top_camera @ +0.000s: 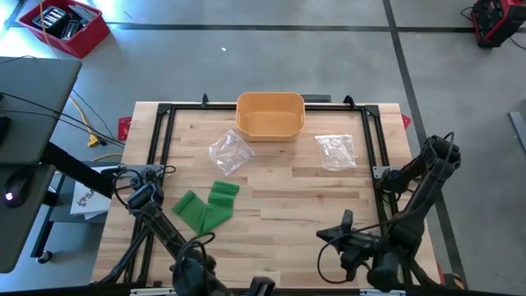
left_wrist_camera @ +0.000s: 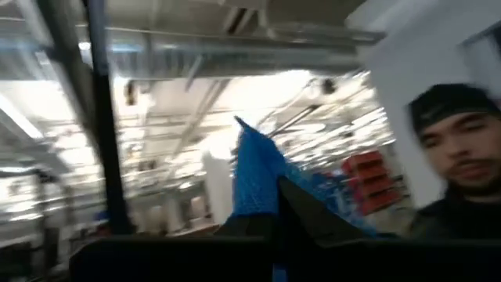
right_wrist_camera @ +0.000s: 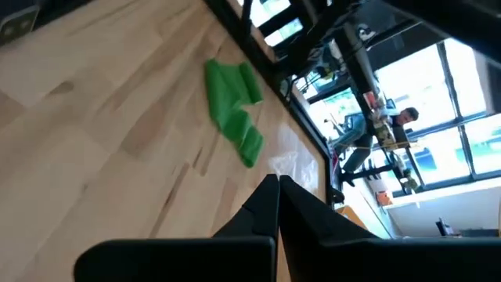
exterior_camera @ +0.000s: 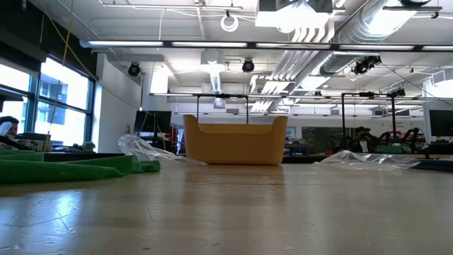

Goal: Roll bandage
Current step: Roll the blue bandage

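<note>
A green bandage (top_camera: 207,205) lies unrolled in loose folds on the wooden table's left half; it also shows in the low view (exterior_camera: 71,168) and the right wrist view (right_wrist_camera: 231,106). My left gripper (top_camera: 136,177) is raised at the table's near edge, tilted upward, shut on a blue mesh strip (left_wrist_camera: 254,168). My right gripper (right_wrist_camera: 278,184) hangs over the table's near right part (top_camera: 339,232), shut, with nothing between its fingers, pointing toward the green bandage. My left gripper pinches the blue strip between its two shut fingers (left_wrist_camera: 305,215). One end of the strip (left_wrist_camera: 249,149) sticks up past the fingertips. More of it (left_wrist_camera: 337,200) shows beside the fingers. It is lifted clear of the table.
A yellow bin (top_camera: 270,115) stands at the far middle. Two crumpled clear plastic bags (top_camera: 230,152) (top_camera: 335,150) lie in front of it. A black frame (top_camera: 164,123) runs around the table. A person (left_wrist_camera: 454,149) is beyond the table's left side.
</note>
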Tool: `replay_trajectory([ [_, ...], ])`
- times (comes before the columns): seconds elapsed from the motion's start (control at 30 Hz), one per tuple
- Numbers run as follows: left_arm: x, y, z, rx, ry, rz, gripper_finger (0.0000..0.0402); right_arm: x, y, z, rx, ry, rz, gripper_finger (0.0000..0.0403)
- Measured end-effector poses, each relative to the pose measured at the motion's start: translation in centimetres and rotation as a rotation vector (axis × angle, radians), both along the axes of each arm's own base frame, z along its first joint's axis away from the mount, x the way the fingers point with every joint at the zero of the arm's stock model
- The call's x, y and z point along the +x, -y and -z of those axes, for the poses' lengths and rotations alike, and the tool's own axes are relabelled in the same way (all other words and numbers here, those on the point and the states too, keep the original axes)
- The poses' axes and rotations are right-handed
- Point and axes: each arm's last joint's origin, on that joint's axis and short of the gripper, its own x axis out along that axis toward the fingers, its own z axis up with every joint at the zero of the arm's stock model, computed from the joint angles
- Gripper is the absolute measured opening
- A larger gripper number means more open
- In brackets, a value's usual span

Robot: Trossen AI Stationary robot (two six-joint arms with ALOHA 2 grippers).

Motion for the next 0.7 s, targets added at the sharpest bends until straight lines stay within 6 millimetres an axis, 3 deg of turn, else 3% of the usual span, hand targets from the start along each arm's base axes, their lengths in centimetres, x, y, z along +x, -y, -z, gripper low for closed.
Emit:
replay_trajectory([
  [0.13, 0.8, -0.9, -0.5, -0.001, -0.092, -0.124, 0.0, 0.6, -0.6, 1.4, -0.009, -0.023, 0.012, 0.0001],
  [0.3, 1.7, -1.4, 0.6, -0.045, -0.26, -0.272, 0.0, 0.3, -0.4, 1.9, 0.007, -0.041, 0.046, 0.0001],
  [0.7, 4.9, -4.4, 3.4, -0.005, -0.537, -0.485, 0.0, -3.4, -0.2, 2.9, 0.09, -0.094, 0.119, 0.0],
])
